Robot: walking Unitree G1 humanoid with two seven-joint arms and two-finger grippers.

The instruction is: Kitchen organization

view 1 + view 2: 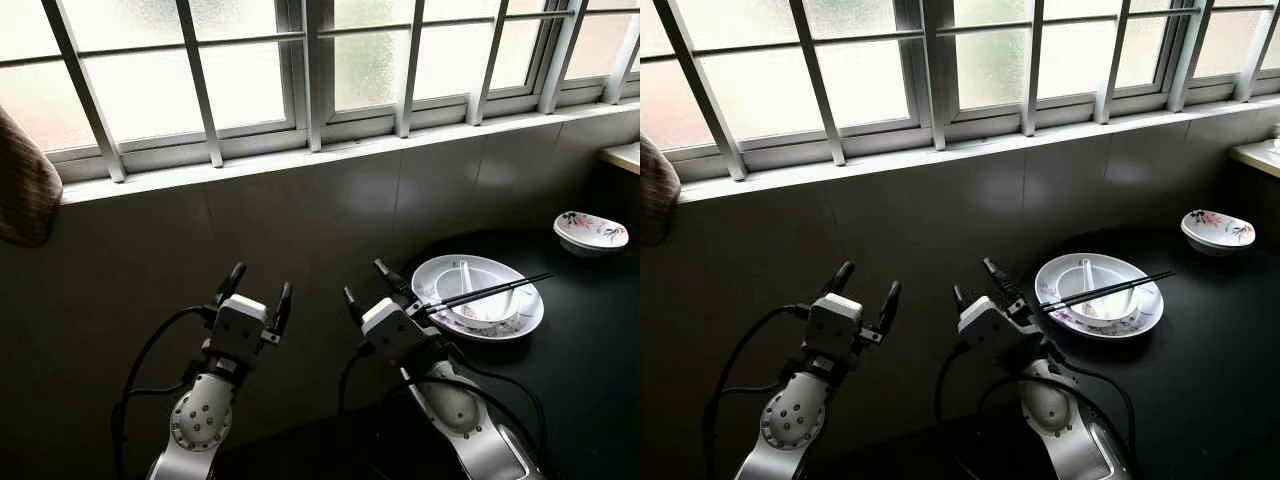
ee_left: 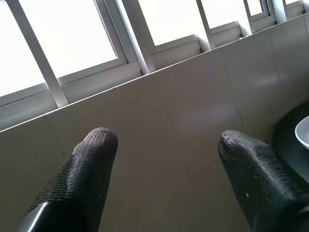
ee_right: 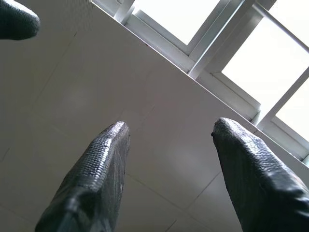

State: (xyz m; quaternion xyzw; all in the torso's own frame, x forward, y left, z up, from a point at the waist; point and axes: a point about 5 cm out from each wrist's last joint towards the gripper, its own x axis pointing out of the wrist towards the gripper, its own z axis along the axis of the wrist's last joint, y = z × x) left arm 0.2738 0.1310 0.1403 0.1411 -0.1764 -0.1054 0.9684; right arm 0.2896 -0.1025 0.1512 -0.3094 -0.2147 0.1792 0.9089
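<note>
Left eye view: both arms are raised before a tiled wall under a barred window. The left hand (image 1: 258,288) hangs in the air on the left, fingers apart and holding nothing. The right hand (image 1: 366,283) is nearer the centre, fingers likewise apart and empty. On the dark surface (image 1: 590,350) to the right lies a white plate (image 1: 520,318) with a small bowl (image 1: 482,310) and a white spoon (image 1: 466,278) in it; a pair of black chopsticks (image 1: 490,291) rests across them, long axis running left to right, its left tip just beside the right hand. Farther right and farther off sits a flowered dish (image 1: 590,231).

Right eye view: the same layout; the plate lies to the right of the right hand, well apart from the left one, so the right arm is judged the one to reach it.

Left wrist view: two black fingertips (image 2: 91,159) spread wide, the wall and window beyond, the plate's edge at the side.

Right wrist view: fingertips (image 3: 104,159) apart, pointing at the wall and window
</note>
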